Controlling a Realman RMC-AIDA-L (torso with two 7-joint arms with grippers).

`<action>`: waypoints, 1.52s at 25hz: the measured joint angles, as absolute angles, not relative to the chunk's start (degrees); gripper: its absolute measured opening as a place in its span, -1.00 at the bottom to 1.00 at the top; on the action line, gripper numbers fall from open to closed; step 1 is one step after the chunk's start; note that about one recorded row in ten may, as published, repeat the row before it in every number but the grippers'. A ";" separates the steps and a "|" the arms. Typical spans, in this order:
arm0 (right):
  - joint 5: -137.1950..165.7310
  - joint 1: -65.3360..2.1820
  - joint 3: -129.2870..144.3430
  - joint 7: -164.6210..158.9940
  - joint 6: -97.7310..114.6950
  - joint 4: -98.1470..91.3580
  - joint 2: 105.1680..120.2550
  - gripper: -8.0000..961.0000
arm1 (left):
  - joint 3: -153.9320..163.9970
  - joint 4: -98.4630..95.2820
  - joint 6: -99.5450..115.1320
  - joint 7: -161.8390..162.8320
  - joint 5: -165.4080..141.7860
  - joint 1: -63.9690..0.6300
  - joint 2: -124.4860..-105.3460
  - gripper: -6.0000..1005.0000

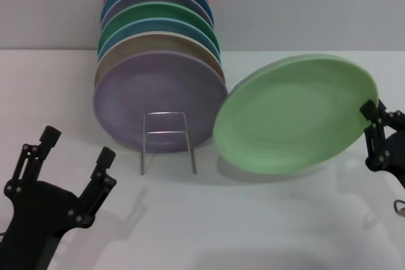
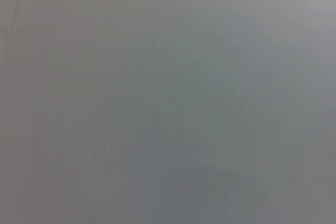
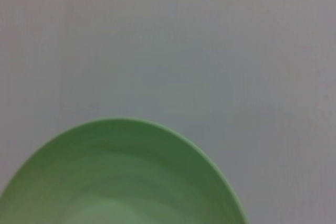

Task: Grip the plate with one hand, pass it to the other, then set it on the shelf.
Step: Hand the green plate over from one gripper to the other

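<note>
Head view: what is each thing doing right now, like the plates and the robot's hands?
plate: lifted and tilted, held at its right edge.
right gripper: shut on the plate's rim.
left gripper: open, holding nothing, low at the front left.
shelf: standing upright, front slot empty.
lavender plate: leaning upright at the front of the row behind the shelf.

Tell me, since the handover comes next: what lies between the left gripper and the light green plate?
In the head view, only the wire rack, the lower part of the lavender plate and bare white table lie between the left gripper and the plate.
</note>
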State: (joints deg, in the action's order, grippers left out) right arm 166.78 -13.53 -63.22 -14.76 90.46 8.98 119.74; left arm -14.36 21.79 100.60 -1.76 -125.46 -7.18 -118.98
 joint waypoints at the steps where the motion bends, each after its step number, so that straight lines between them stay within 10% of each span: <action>1: 166.77 -12.47 -63.01 -14.59 89.96 10.24 119.78 -0.94 | -14.37 22.02 100.06 -1.76 -125.45 -7.29 -118.96 0.65; 9: 158.00 -1.42 -52.65 -6.88 83.12 25.80 119.83 -0.94 | -14.34 24.31 96.29 -4.23 -125.48 -8.27 -119.06 0.65; 38: 108.06 -0.89 -12.78 16.50 92.64 33.83 119.88 -0.94 | -10.26 29.19 87.41 -8.96 -125.91 -9.29 -118.90 0.65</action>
State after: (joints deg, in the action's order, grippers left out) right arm 108.06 -0.89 -12.78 16.50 92.64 33.83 119.88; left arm -10.26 29.19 87.41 -8.96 -125.91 -9.29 -118.90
